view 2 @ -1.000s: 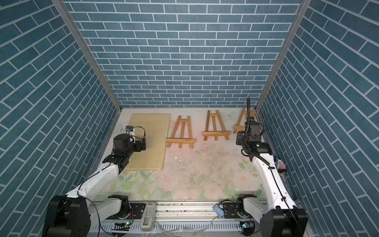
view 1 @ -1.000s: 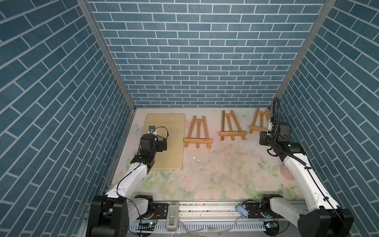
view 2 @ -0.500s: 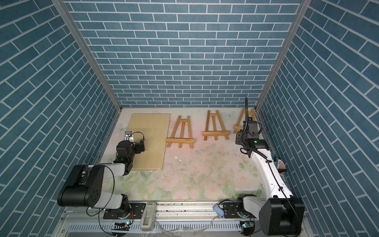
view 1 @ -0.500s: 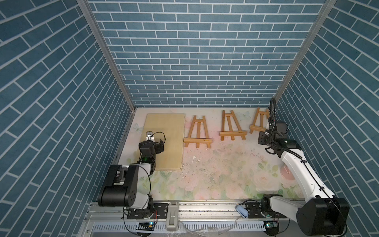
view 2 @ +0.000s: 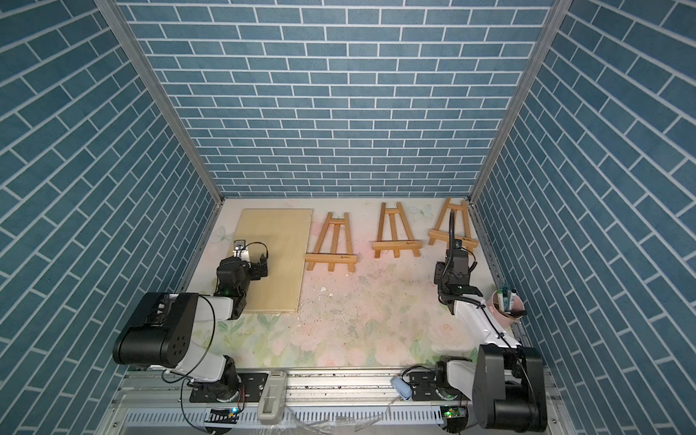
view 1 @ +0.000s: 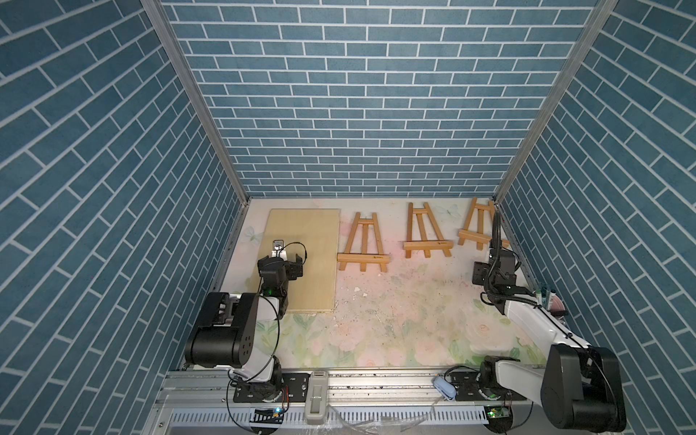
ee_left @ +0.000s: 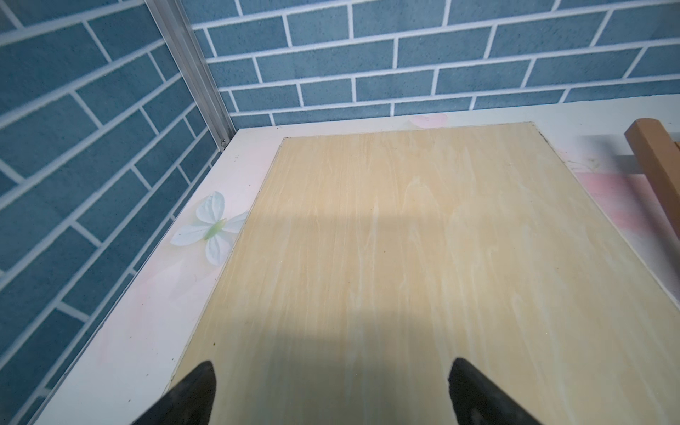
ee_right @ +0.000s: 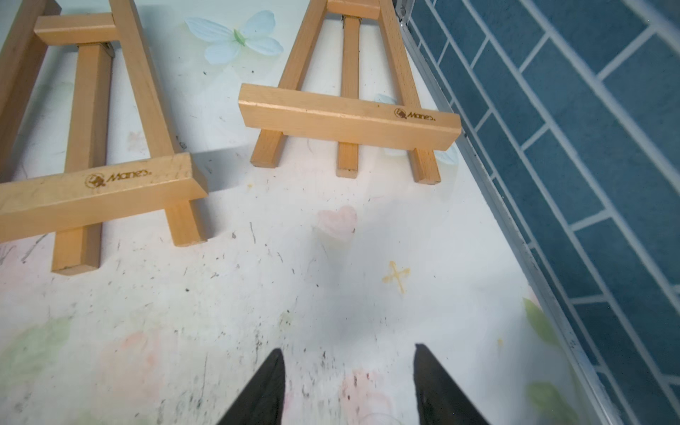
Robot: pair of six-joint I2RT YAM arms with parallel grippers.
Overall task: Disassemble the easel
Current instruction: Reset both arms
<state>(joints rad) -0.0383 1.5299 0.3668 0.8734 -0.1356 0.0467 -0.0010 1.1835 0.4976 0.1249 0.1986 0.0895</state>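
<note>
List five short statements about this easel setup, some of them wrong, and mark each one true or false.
1. Three wooden easels sit in a row near the back wall. True.
2. The left gripper grips the wooden board. False: its jaws stand wide open over the board and hold nothing.
3. The right gripper is shut on an easel. False: its jaws are apart and empty, short of the nearest easel.
4. The wooden board lies flat on the table, on the left arm's side of the easels. True.
5. A pink cup holding pens stands beside the right arm. True.
</note>
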